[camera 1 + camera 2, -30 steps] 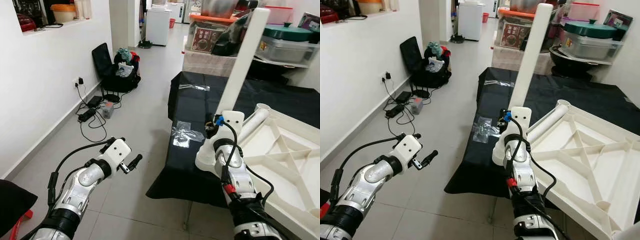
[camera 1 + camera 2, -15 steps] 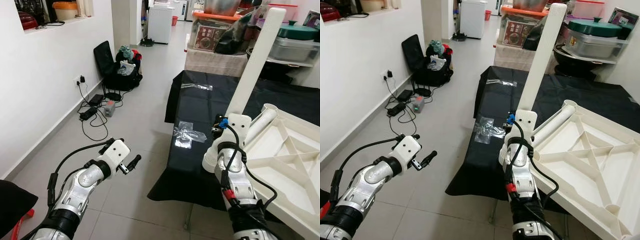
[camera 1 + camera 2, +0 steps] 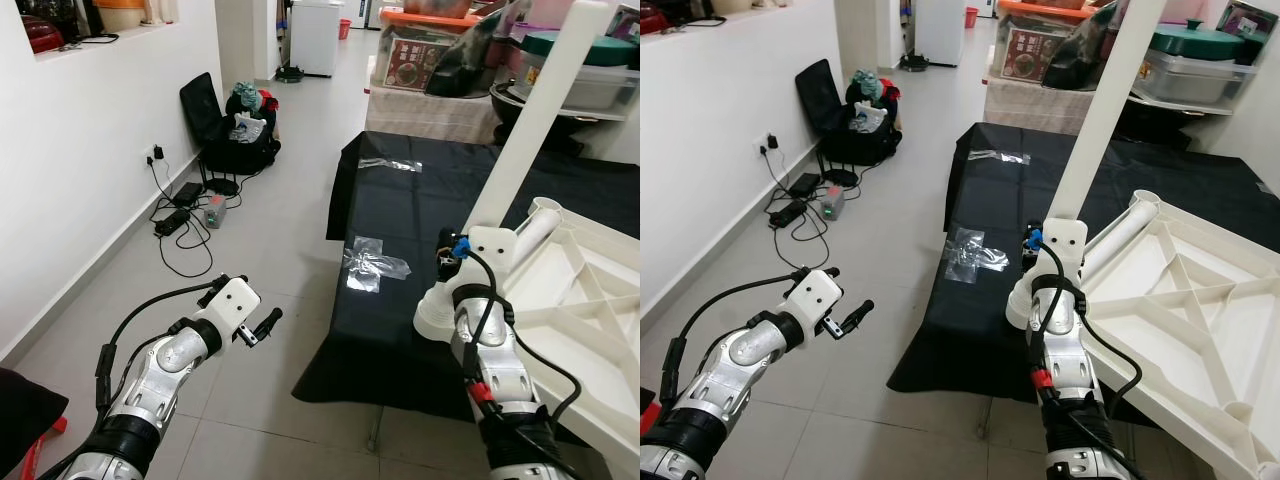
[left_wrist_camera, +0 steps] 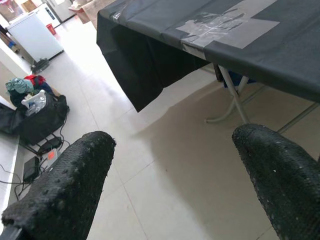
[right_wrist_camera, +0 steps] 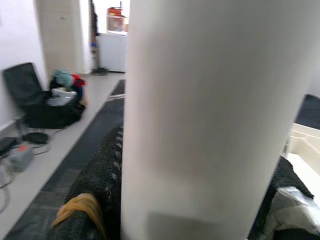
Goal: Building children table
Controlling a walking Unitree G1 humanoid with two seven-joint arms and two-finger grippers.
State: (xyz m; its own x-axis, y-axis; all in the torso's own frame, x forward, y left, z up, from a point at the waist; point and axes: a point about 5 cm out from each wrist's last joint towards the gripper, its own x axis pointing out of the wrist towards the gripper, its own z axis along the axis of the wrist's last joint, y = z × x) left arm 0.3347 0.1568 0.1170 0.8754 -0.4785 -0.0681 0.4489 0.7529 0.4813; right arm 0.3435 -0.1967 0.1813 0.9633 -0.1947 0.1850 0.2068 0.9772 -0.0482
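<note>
White table leg (image 3: 535,110) running off top edge at upper right, upper end unseen. Upturned tabletop (image 3: 1200,320) getting cropped by right edge. Right gripper (image 5: 200,200) fingertips hiding behind blurred leg filling wrist view.

Two silver arms, black-banded joints, white wrist housings, looped black cables; pebbled black fingers (image 4: 60,192); blue connector on the right wrist

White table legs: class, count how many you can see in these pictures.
2. One table leg stands upright, gripped by the right gripper; another leg lies on the upturned tabletop. Others may be hidden.
</note>
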